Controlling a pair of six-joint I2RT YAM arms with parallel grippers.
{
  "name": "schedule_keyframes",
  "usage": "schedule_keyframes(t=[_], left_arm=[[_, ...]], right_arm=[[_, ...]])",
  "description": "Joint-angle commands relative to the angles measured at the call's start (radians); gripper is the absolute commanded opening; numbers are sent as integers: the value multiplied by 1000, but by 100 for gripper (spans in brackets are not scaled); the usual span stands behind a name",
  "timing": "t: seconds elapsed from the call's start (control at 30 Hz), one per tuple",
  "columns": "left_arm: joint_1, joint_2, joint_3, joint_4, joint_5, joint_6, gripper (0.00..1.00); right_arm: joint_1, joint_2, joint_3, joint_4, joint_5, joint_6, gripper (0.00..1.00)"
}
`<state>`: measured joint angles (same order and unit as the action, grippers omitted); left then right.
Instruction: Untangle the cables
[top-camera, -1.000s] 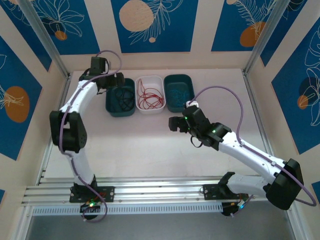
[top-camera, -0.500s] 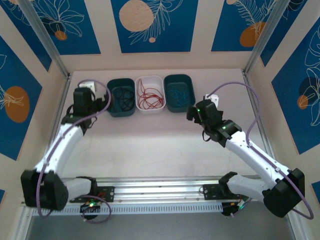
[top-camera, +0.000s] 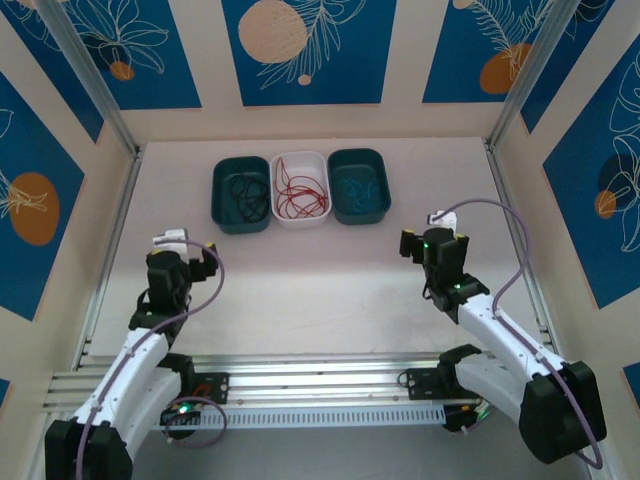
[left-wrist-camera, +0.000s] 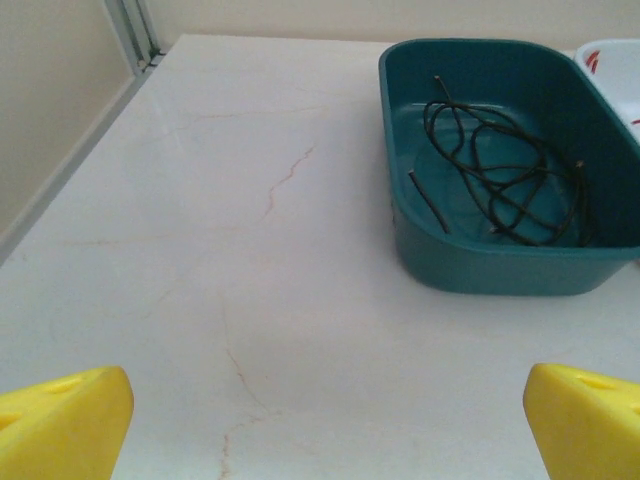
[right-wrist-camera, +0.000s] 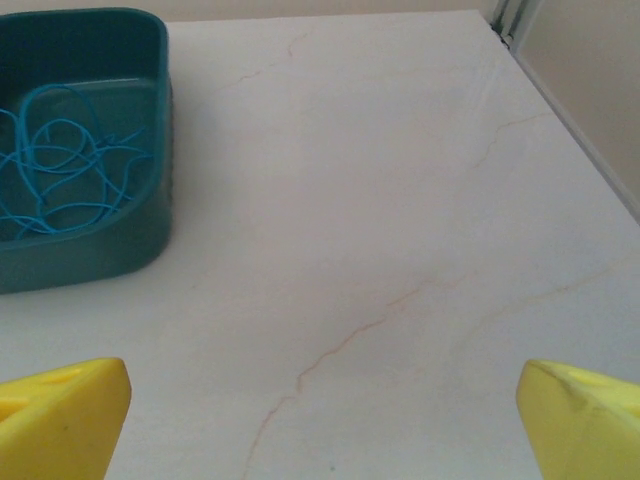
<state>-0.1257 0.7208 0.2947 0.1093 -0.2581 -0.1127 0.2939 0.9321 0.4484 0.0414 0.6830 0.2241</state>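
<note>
The cables lie sorted in three bins at the back of the table. Black cables (top-camera: 241, 197) (left-wrist-camera: 500, 170) are looped in the left teal bin (top-camera: 216, 205) (left-wrist-camera: 490, 272). The middle white bin (top-camera: 300, 156) holds red cables (top-camera: 300, 190), and the right teal bin (top-camera: 385, 195) (right-wrist-camera: 90, 255) holds blue cables (top-camera: 356, 187) (right-wrist-camera: 60, 170). My left gripper (top-camera: 184, 257) (left-wrist-camera: 325, 420) hovers open over bare table, near-left of the black bin. On the right, my right gripper (top-camera: 430, 244) (right-wrist-camera: 322, 415) is open and holds nothing, near-right of the blue bin.
The marble tabletop (top-camera: 310, 275) stretches between the bins and the arm bases. Metal frame posts and side walls (top-camera: 110, 250) (top-camera: 520, 240) bound the table left and right. A rail (top-camera: 320, 385) runs along the near edge.
Both arms have moved, the left from beside the black bin toward the near edge, the right from mid-table toward the right. Both grippers stayed open.
</note>
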Motion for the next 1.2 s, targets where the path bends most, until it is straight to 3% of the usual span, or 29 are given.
schedule_keyframes(t=[0.0, 0.3, 0.53, 0.67, 0.87, 0.93, 1.03, 1.17], left_arm=[[4, 10, -48, 191, -13, 101, 100], [29, 283, -114, 539, 121, 119, 100], [51, 563, -95, 867, 217, 114, 100], [65, 634, -48, 862, 237, 141, 100], [125, 879, -54, 1143, 325, 107, 100], [145, 833, -41, 1040, 331, 83, 100], [156, 854, -23, 1048, 365, 75, 100], [136, 845, 47, 897, 333, 98, 100]], right_arm=[[-71, -31, -31, 127, -87, -20, 99], [-240, 21, -129, 323, -241, 17, 99], [-259, 131, -136, 436, -287, 5, 99], [-259, 196, -121, 473, -307, -2, 99], [-258, 268, -116, 545, -344, -20, 99], [-257, 282, -118, 568, -350, -32, 99], [-259, 306, -125, 613, -353, -44, 99], [-262, 334, -119, 640, -349, -57, 99]])
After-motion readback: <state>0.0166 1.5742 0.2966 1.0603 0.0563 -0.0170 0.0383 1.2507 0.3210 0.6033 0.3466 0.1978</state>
